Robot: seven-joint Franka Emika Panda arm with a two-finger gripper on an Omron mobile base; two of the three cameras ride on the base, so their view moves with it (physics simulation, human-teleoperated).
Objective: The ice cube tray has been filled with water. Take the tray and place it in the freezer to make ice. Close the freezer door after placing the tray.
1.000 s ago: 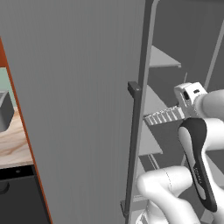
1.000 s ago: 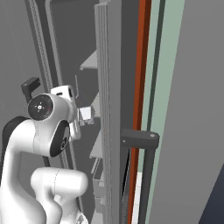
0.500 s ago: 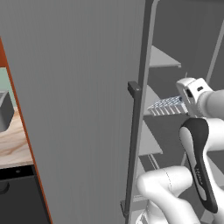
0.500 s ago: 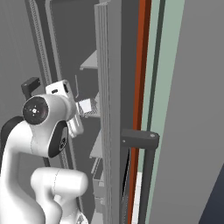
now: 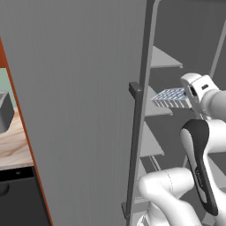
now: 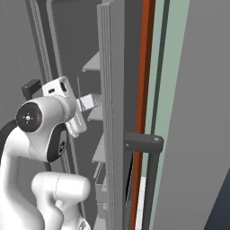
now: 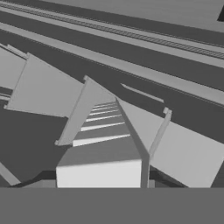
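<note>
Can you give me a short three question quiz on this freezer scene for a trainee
1. True or false: the freezer door stands open.
2. What does the gripper hold? A) a mug B) the ice cube tray C) nothing
3. Fill in: the tray is held out in front of the freezer's pale grey ____.

Key: 1 true; 2 B; 3 shelves.

At centre right, the ice cube tray is white with pale-blue cells. The freezer door at left is plain grey; the freezer shelves are paler grey.
</note>
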